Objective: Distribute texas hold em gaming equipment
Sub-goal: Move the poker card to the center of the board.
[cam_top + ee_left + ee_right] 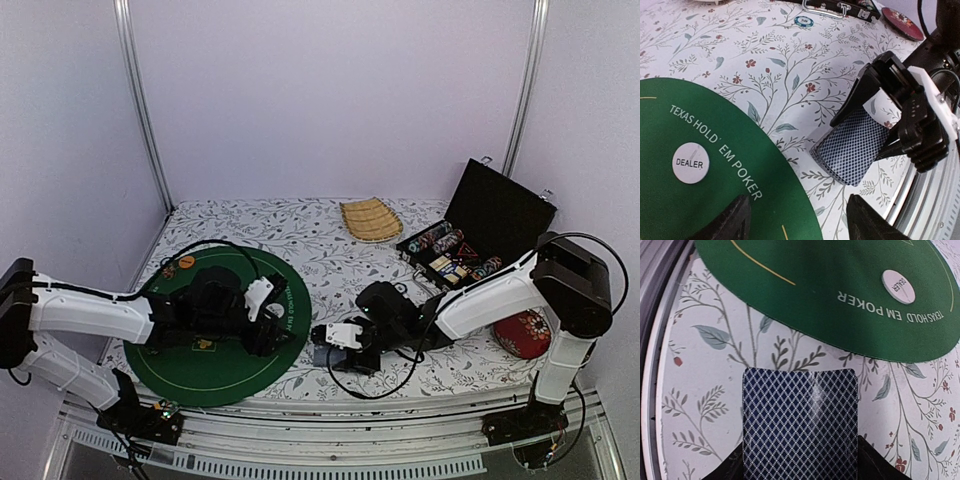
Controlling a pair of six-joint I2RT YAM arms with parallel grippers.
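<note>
1. Counter (pixel 300 230): covered by a white cloth with a leaf-and-berry print.

2. Mat (pixel 215 370): round and green, lettered "TEXAS HOLD'EM POKER". It lies flat on the left half of the counter.

3. Button (pixel 690 163): a white disc marked "DEALER", lying on the mat just inside the lettering.

4. Deck (pixel 852 150): a stack of cards with blue diamond-lattice backs, top card face down. It sits over the bare cloth just beside the mat's right rim, near the counter's front edge and clear of the mat. Whether its underside touches the cloth cannot be told.

5. Right fingers (pixel 860 95): black, one along each long edge of the deck, pinching it between them. The arm reaches leftward across the counter.

6. Left fingers (pixel 725 222): spread wide with nothing between them, hanging over the mat's right portion and pointing toward the deck.

7. Chip (pixel 803 21): a single teal-and-white chip lying on the cloth in front of the case, well apart from the deck.

8. Case (pixel 490 215): black, at the far right of the counter with its lid standing open. Rows of mixed-colour chips (pixel 445 245) fill some of the compartments.

9. Tray (pixel 370 218): tan and ribbed, at the far centre, left of the case.

10. Cushion (pixel 522 333): red and patterned, at the right edge near the right arm's upright.
</note>
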